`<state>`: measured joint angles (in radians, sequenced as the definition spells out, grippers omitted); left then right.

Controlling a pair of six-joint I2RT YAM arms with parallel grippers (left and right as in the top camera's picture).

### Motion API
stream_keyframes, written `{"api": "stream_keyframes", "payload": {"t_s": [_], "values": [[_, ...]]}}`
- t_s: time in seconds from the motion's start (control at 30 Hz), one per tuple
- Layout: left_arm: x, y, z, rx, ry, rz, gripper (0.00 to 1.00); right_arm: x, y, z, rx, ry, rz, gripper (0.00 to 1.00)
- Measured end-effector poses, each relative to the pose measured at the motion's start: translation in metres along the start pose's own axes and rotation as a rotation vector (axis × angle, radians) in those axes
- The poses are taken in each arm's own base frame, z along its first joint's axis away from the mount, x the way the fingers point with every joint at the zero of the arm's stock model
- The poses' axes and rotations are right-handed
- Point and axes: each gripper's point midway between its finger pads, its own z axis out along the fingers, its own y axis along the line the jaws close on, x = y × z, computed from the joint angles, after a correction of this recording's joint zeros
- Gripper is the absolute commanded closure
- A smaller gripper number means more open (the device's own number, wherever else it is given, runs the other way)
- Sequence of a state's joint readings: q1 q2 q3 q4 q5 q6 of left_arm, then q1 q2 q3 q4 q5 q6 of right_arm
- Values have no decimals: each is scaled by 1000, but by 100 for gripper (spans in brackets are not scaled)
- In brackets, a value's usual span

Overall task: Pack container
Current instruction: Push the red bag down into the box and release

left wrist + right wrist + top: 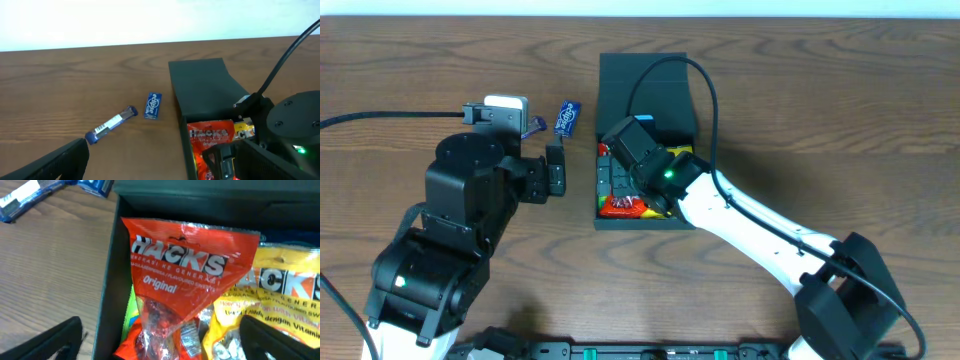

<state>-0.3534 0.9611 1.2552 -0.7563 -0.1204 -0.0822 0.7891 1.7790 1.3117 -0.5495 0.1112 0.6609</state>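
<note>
The container (645,90) sits mid-table with its flap lid thrown back on the far side. It already holds a red Hacks Original packet (185,280), a yellow Hacks packet (280,295) just right of it, and something green along the left wall. The right gripper (160,330) hangs inside the box over these packets, its fingers spread wide with nothing between them. If it rises carelessly, a finger could hook the crinkled red packet and drag it out, or leave it propped too high for the lid to shut. Left of the box, the left gripper (556,170) looks empty and spread. It is near the wall, so a reach could nudge the box or meet the right arm. Far left, an Eclipse packet (153,105) and a blue tube (111,124) lie unpacked, and the tube looks likely to roll if pinched off-centre.
</note>
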Motion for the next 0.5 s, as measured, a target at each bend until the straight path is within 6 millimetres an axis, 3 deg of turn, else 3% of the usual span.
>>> {"api": "stream_keyframes", "payload": {"t_s": [0.07,0.1,0.17,0.4,0.5], "values": [[0,0,0,0,0,0,5,-5,3,0,-13,-20,-10,64],[0,0,0,0,0,0,5,-8,5,0,-21,-32,-9,79],[1,0,0,-1,3,0,5,-16,6,0,-32,-58,-4,99],[1,0,0,-1,3,0,5,-32,0,0,8,-135,-18,99],[1,0,0,-1,3,0,5,-23,-8,21,54,-104,-48,98]]}}
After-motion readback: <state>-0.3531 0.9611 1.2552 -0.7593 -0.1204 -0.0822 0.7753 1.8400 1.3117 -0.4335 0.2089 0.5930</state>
